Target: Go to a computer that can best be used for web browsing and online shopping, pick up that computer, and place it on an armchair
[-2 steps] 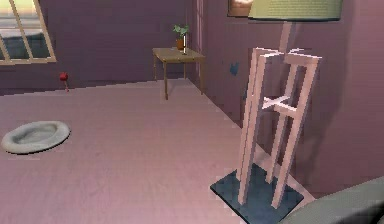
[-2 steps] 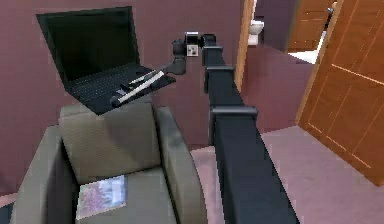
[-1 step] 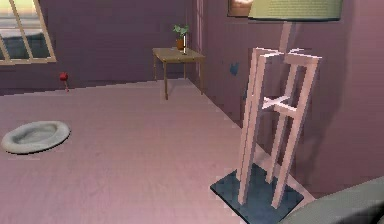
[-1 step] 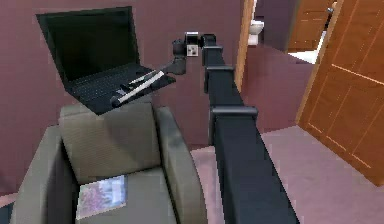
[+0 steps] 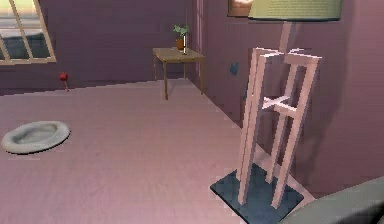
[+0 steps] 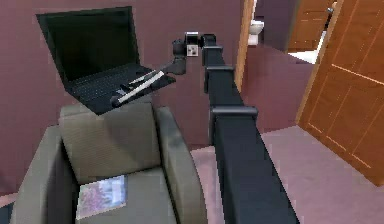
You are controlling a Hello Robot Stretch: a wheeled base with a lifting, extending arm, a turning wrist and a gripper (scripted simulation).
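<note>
A black laptop (image 6: 92, 52) with its lid up hangs at the far end of my gripper (image 6: 130, 92), clear above the back of a grey-green armchair (image 6: 125, 150). I hold the laptop by its keyboard half. The dark arm (image 6: 235, 130) rises from the bottom edge to the gripper. A flat printed paper or book (image 6: 100, 195) lies on the armchair's seat. A grey rounded corner, perhaps the same armchair (image 5: 352, 206), shows at the forward view's bottom right.
A floor lamp (image 5: 275, 110) on pink wooden legs and a dark base stands close ahead on the right. Farther off are a small side table (image 5: 178, 58) with a potted plant (image 5: 181, 37) and a round grey pad (image 5: 35, 135) on the floor. A wooden door (image 6: 350, 85) is at the arm side view's right.
</note>
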